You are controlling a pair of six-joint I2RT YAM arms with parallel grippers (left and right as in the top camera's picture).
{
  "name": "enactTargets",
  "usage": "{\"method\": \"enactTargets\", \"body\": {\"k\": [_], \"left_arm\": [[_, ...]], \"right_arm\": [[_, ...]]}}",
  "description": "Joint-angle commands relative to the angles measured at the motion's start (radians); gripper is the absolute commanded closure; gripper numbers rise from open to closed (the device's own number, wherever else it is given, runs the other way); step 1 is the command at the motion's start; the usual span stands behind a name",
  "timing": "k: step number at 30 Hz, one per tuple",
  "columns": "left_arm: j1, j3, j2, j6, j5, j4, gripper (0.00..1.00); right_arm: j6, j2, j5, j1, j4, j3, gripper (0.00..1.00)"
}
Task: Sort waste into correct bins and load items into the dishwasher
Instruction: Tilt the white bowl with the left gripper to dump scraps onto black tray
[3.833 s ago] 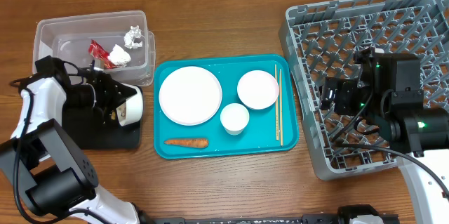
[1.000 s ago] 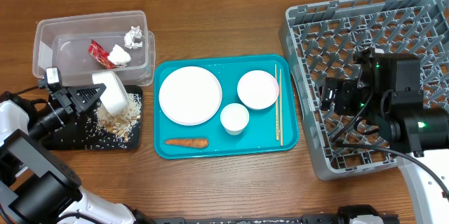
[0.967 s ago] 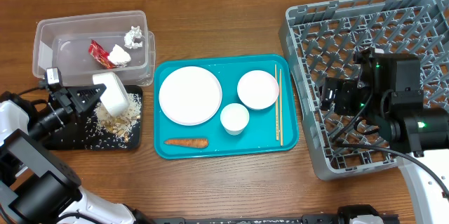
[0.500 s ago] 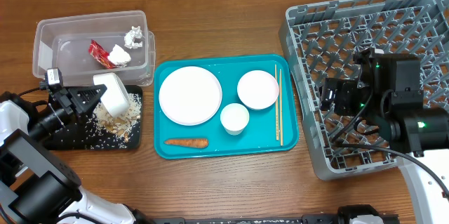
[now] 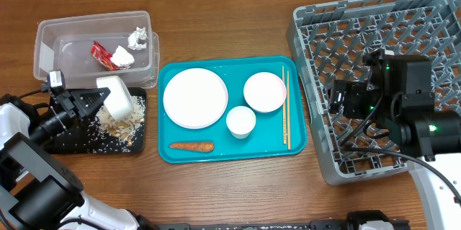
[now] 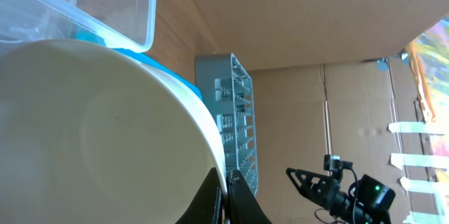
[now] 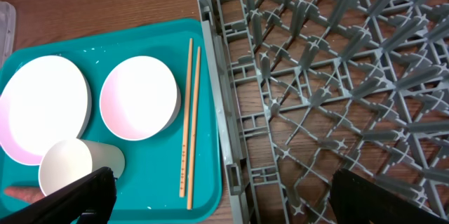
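My left gripper [image 5: 99, 99] is shut on the rim of a white bowl [image 5: 115, 94], held tipped over the black tray [image 5: 72, 142]; the bowl fills the left wrist view [image 6: 91, 133]. Pale rice scraps [image 5: 119, 123] lie piled on the tray. The clear tub [image 5: 50, 39] holds the red wrapper [image 5: 101, 55] and white tissues [image 5: 135, 38]. On the teal tray [image 5: 169, 151] are a white plate [image 5: 194, 97], a pink-tinted bowl [image 5: 264, 91], a cup [image 5: 240, 122], chopsticks [image 5: 286, 107] and a carrot [image 5: 191, 146]. My right gripper [image 7: 217, 196] is open above the grey rack's left edge [image 5: 306, 78].
The wooden table carries the teal tray in the middle, the grey rack [image 7: 337, 76] at the right and both bins at the left. Loose rice grains are scattered over the black tray. A cardboard wall stands behind the table.
Earlier the left gripper held the bowl lower at the tray's right end. It has since lifted and tipped it, and rice now lies on the black tray. In the last second the left gripper moved only slightly.
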Motion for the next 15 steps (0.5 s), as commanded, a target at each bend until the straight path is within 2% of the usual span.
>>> {"method": "enactTargets", "body": {"k": [1,7,15], "left_arm": [[0.005,0.003,0.006,0.009,0.021,-0.053,0.96],[-0.019,0.006,-0.019,0.200,0.027,-0.237,0.96],[-0.126,0.049,-0.169,0.221,0.029,-0.233,0.96]], "right_arm": [[-0.001,-0.006,0.006,0.000,0.005,0.024,0.00],[-0.001,-0.006,0.006,0.000,0.006,0.024,0.00],[-0.001,-0.006,0.006,0.000,0.018,0.024,0.00]]}}
